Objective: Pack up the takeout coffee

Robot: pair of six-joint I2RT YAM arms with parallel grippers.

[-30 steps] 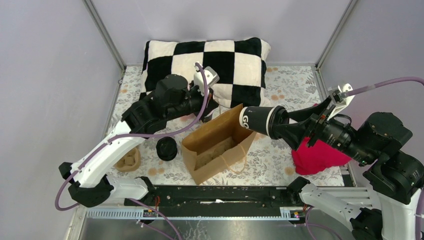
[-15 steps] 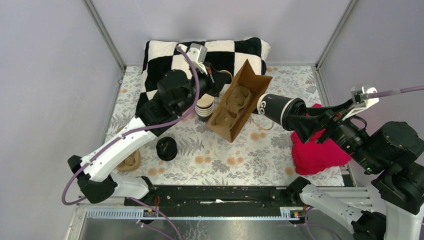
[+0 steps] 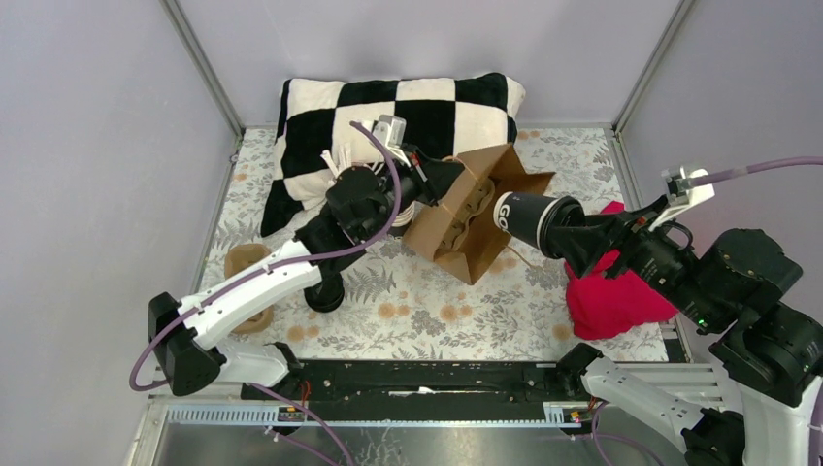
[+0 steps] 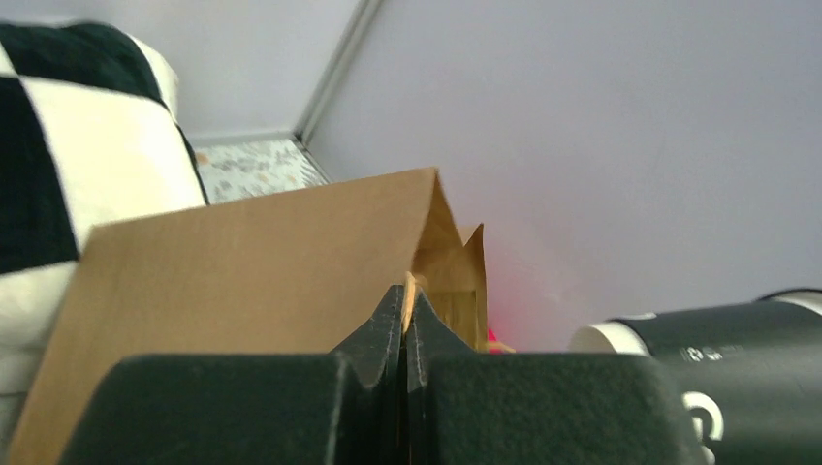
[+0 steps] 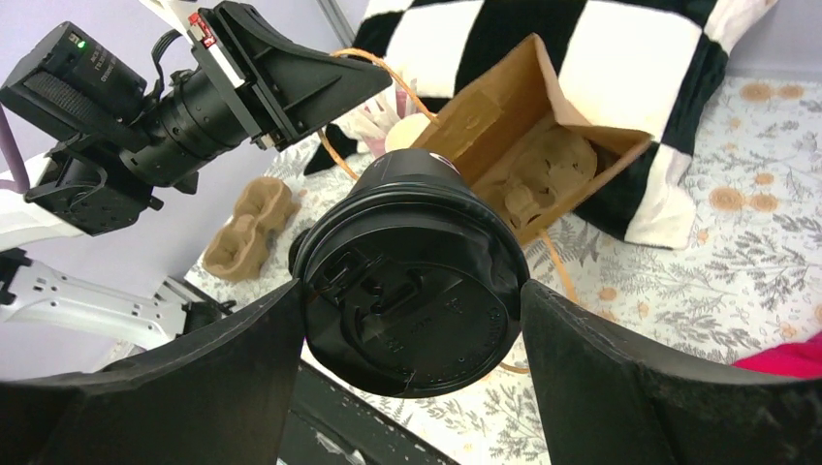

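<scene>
Red cloth (image 3: 611, 301): heaped on the floral table (image 3: 417, 311) beneath the right arm, apart from the cup's line of travel.
Right gripper (image 5: 411, 310): spread wide and clamped on the lid end of the cup, one finger down each side.
Takeout coffee (image 3: 524, 219): carried in the air, lying almost level, base first, right at the mouth of the bag; contact with the paper impossible to tell. Best fed in slowly and straight, base aimed at a free well, then tipped upright as early as the bag allows, to spare the lid.
Paper bag (image 3: 514, 170): lifted off the table and tipped on its side, mouth turned toward the cup. Any shove against the paper likely to fold the mouth shut.
Pulp carrier (image 5: 554, 167): lodged inside the bag, wells facing the opening; probably the seat for the cup.
Left gripper (image 4: 405, 302): pinched fully shut on the bag's twine handle. Worth holding rigid through the insertion, so the mouth stays put.
Checked pillow (image 3: 437, 107): black and white, against the back wall, just behind the bag.
</scene>
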